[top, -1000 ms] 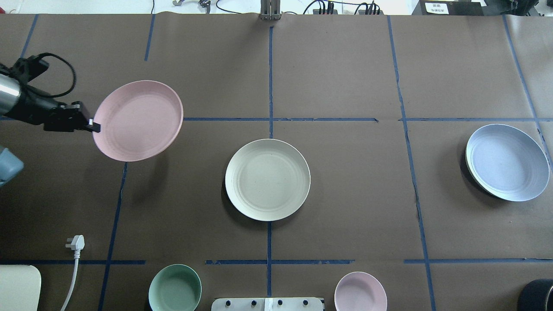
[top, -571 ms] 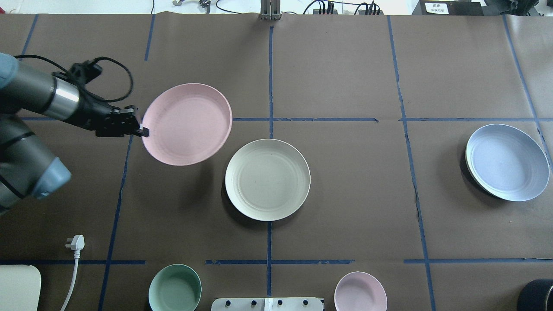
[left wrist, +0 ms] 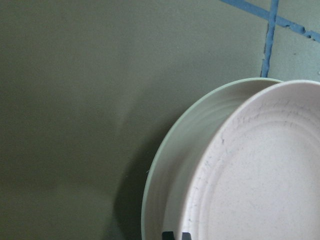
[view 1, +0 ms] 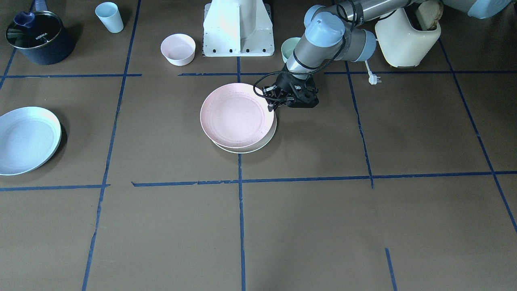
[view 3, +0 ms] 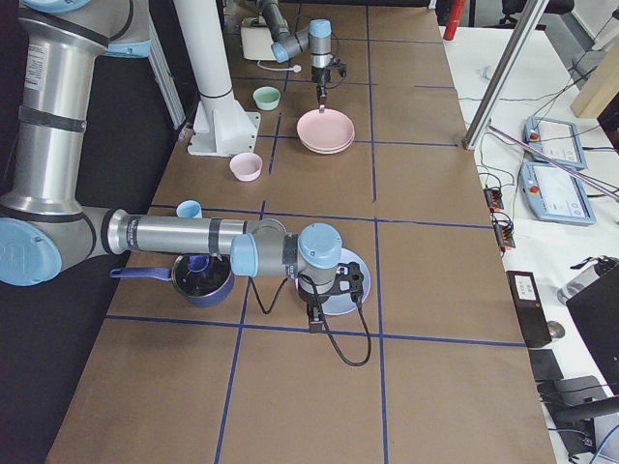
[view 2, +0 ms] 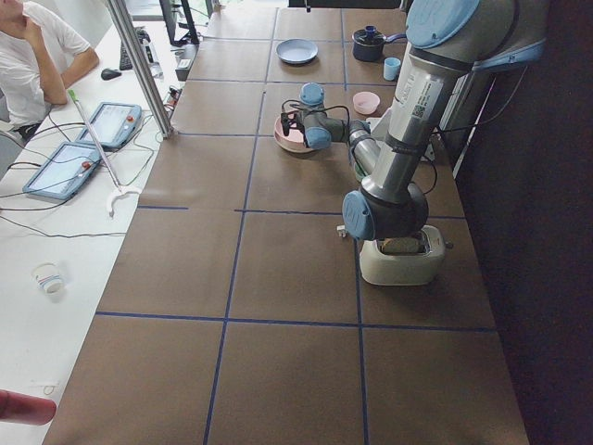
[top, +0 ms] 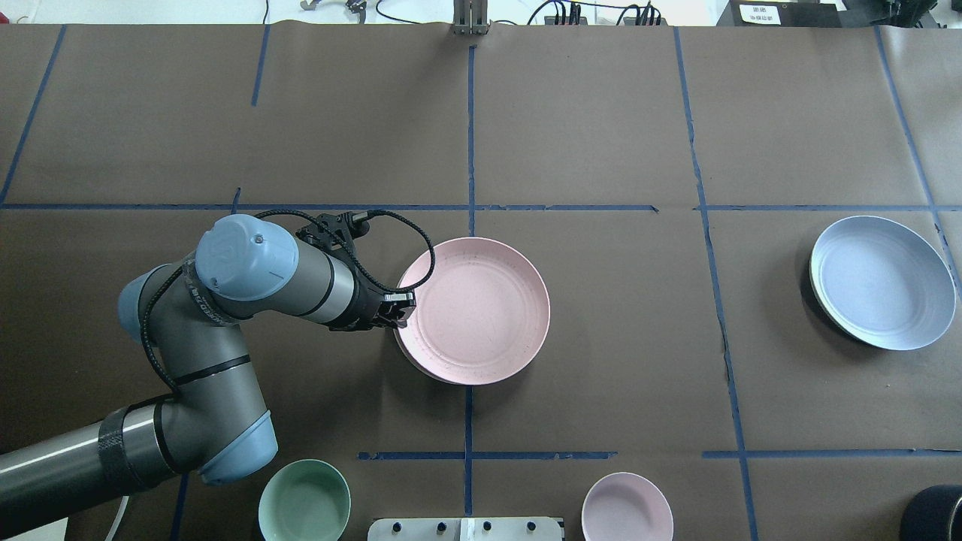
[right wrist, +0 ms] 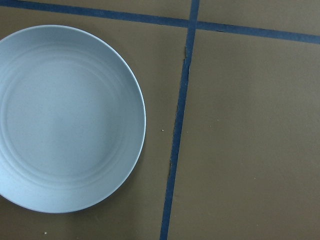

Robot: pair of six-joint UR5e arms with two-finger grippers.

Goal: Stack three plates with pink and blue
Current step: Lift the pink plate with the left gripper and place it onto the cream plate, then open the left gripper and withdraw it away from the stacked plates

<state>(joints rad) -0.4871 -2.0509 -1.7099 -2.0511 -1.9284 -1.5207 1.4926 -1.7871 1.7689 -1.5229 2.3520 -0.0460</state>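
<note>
My left gripper (top: pixel 402 306) is shut on the left rim of the pale pink plate (top: pixel 481 309). It holds the plate over the cream plate (top: pixel 412 363) at the table's middle, shifted slightly off centre. Only a sliver of cream rim (view 1: pixel 258 146) shows under the pink plate (view 1: pixel 234 115). I cannot tell whether the two touch. The left wrist view shows the pink plate (left wrist: pixel 265 170) overlapping the cream one (left wrist: pixel 170 165). The pale blue plate (top: pixel 881 282) lies alone at the far right and also shows in the right wrist view (right wrist: pixel 65 117). My right gripper (view 3: pixel 314 317) hangs beside it; it is open.
A mint-green bowl (top: pixel 304 500) and a small pink bowl (top: pixel 627 507) stand near the robot's base (view 1: pixel 238 28). A dark pot (view 1: pixel 36 38), a blue cup (view 1: pixel 110 17) and a cream toaster (view 1: pixel 408 36) stand along the robot's edge. A plug (view 1: pixel 372 79) lies by the toaster.
My left arm has carried the pink plate rightward from the table's left side to over the cream plate, now mostly covered. The blue plate has not moved.
</note>
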